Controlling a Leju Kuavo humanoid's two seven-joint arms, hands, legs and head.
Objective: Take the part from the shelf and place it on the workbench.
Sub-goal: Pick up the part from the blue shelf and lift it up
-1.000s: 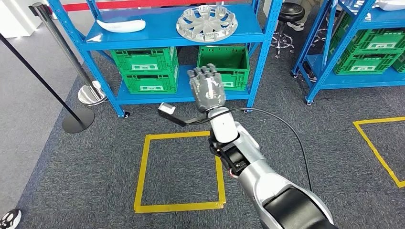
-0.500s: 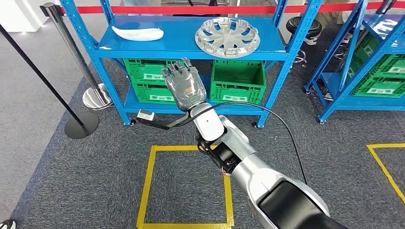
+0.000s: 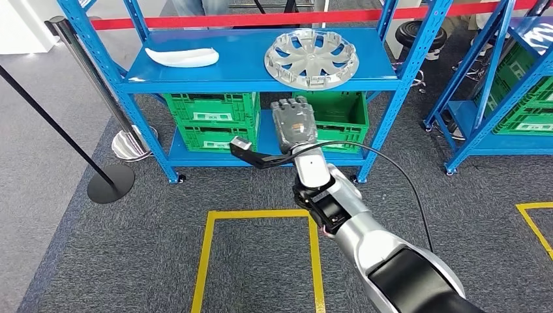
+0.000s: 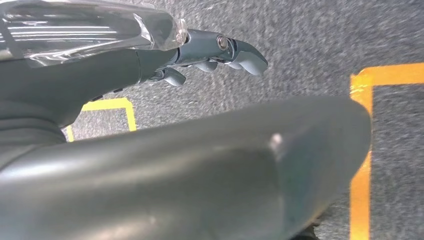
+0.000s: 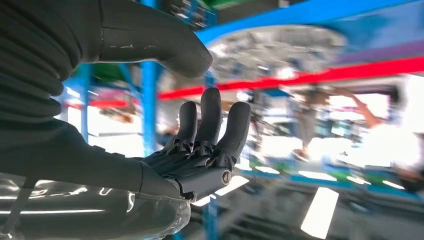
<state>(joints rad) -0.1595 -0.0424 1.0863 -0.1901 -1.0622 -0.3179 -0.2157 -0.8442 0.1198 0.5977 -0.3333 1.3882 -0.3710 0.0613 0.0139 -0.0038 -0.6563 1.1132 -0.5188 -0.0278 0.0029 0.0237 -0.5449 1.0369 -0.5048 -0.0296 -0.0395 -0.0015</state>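
A silver wheel cover [image 3: 312, 59] lies flat on the top board of the blue shelf [image 3: 248, 81], and a white curved part [image 3: 181, 57] lies to its left. My right hand [image 3: 295, 124] is raised in front of the shelf, just below the board's front edge and under the wheel cover, fingers straight and apart, holding nothing. In the right wrist view the same hand [image 5: 200, 145] stands open, with the wheel cover [image 5: 272, 50] blurred beyond it. My left hand [image 4: 215, 50] hangs over the carpet, fingers extended and empty.
Green crates [image 3: 210, 117] fill the shelf's lower level. A black stanchion [image 3: 109, 175] stands on the left, a second blue shelf [image 3: 495, 85] on the right. Yellow tape [image 3: 261, 214] marks a square on the grey carpet. A red barrier band [image 3: 261, 19] runs behind the shelf.
The camera has moved and the shelf now sits closer and more central. My right hand swung left, then back right, and now sits below the wheel cover.
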